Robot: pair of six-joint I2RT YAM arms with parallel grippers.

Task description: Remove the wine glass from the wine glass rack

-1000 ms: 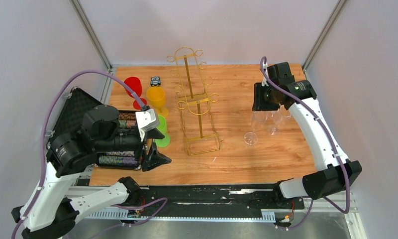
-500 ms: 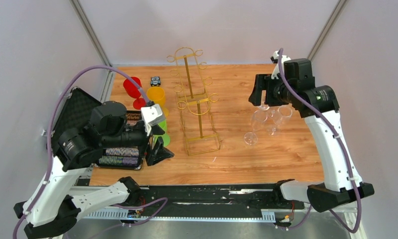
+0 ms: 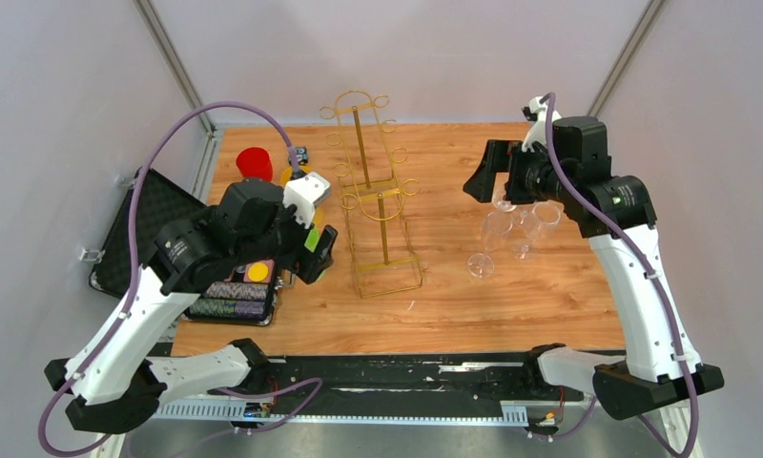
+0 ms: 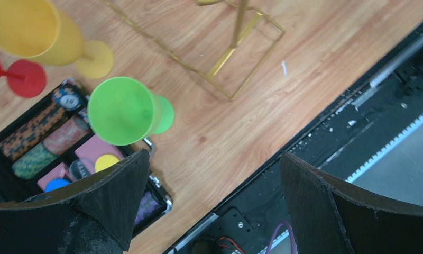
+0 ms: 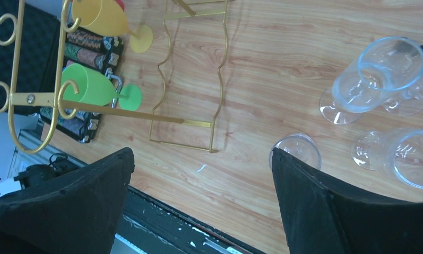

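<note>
Raised and spread wide since a second earlier, the right gripper was held empty above the wine glass. The glass stood upright on the table among other clear glasses, right of the wine glass rack. The left gripper was likewise held apart.

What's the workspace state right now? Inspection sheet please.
Surface: wooden tabletop, small white flecks near the rack base.
Job's things: wine glass rack upright mid-table, no glass seen on its arms; clear wine glasses stand grouped on the table to its right.
Clutter: red goblet, yellow goblet, green goblet; open chip case at the left edge.
Grippers: left gripper open, empty, above the green goblet; right gripper open, empty, above the clear wine glasses.
Cables: purple cable arcs off each arm; none seen touching the rack.
Surroundings: pale walls; black rail at the near edge.
</note>
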